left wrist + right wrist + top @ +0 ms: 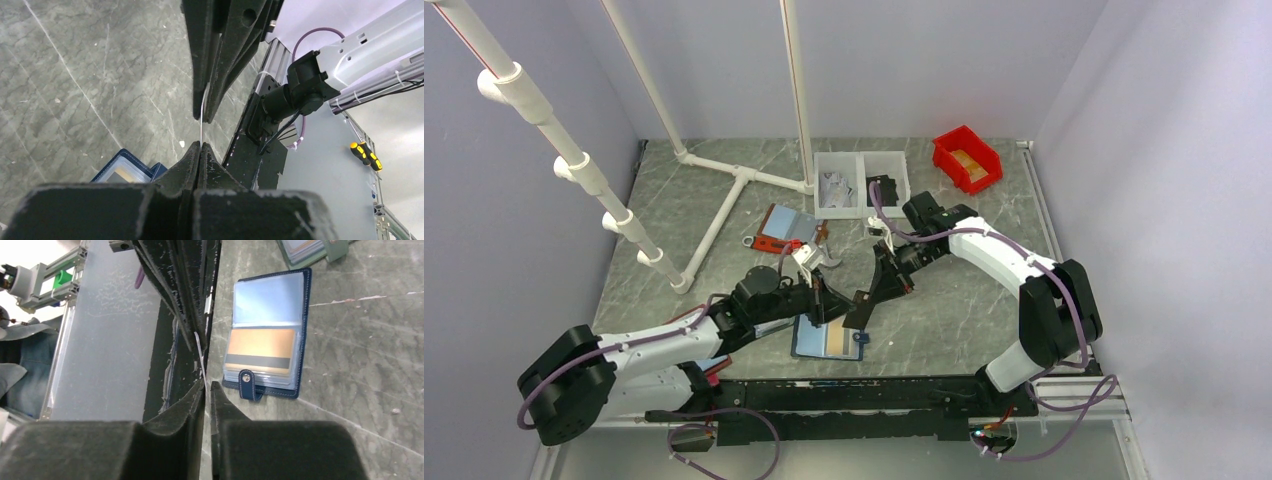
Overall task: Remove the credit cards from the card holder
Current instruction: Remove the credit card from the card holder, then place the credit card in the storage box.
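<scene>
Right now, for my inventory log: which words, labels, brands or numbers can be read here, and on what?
None can be read.
The tan card in the card holder shows only a dark stripe, no print.
The pale items in the white bin are too small to read.

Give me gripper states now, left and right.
Left gripper: shut on a thin card, seen edge-on.
Right gripper: jaws nearly closed around the same card's other edge; grip cannot be told.
</scene>
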You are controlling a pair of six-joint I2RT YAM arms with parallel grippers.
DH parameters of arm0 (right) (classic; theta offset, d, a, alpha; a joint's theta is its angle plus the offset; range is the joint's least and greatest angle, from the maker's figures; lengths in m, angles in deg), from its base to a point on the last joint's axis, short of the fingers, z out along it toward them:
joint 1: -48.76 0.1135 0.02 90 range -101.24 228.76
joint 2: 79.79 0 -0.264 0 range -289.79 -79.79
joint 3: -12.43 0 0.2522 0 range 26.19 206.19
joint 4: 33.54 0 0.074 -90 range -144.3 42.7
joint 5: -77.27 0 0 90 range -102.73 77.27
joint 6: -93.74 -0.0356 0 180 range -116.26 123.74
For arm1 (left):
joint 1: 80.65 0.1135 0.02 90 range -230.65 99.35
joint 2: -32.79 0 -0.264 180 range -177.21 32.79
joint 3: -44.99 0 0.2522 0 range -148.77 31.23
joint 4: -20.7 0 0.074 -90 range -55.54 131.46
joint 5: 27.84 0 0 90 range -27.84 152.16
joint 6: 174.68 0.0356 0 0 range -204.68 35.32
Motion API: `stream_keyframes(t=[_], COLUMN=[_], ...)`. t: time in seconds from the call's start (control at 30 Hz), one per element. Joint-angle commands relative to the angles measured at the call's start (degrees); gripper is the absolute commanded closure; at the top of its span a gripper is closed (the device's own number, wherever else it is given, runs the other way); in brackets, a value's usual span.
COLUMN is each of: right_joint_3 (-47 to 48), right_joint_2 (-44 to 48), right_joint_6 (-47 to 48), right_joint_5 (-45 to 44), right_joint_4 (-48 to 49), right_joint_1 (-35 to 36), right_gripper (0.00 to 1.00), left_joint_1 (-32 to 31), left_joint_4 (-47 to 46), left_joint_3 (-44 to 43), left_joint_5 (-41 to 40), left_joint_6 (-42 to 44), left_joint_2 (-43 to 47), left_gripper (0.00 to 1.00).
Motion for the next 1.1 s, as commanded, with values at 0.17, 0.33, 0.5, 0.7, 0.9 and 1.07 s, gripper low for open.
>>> stream_keyframes(t=[0.17,0.33,0.5,0.7,0.9,1.07], right_joint_3=[4.78,8.1,7.29,6.42,12.3,15.27], right_joint_2=[1.81,3.42,8.18,13.23,12.09,9.11], right_joint_6=[10.68,20.57,15.82,10.96,13.47,15.57], right_joint_5=[0.28,-2.07,-7.11,-19.23,-28.45,-33.44], right_joint_4=[-8.4,-17.29,-11.59,-0.93,3.14,10.8], right_joint_1=[0.05,-5.99,-11.66,-14.35,-16.21,-16.25], right_gripper=[1.0,1.0,1.0,1.0,1.0,1.0], left_joint_1=[-0.13,1.76,9.91,13.75,15.39,15.47], left_joint_4=[6.81,26.04,40.6,54.38,61.54,66.45], left_joint_3=[-2.45,-7.6,-17.15,-28.3,-31.12,-33.11], left_joint_5=[-5.67,-8.85,-1.0,0.62,-8.03,-8.32], left_joint_6=[-1.37,1.75,5.58,14.0,21.5,25.57], left_joint_2=[2.66,8.97,9.36,4.24,0.04,-1.9], left_gripper=[0.53,0.09,0.07,0.02,0.01,0.01])
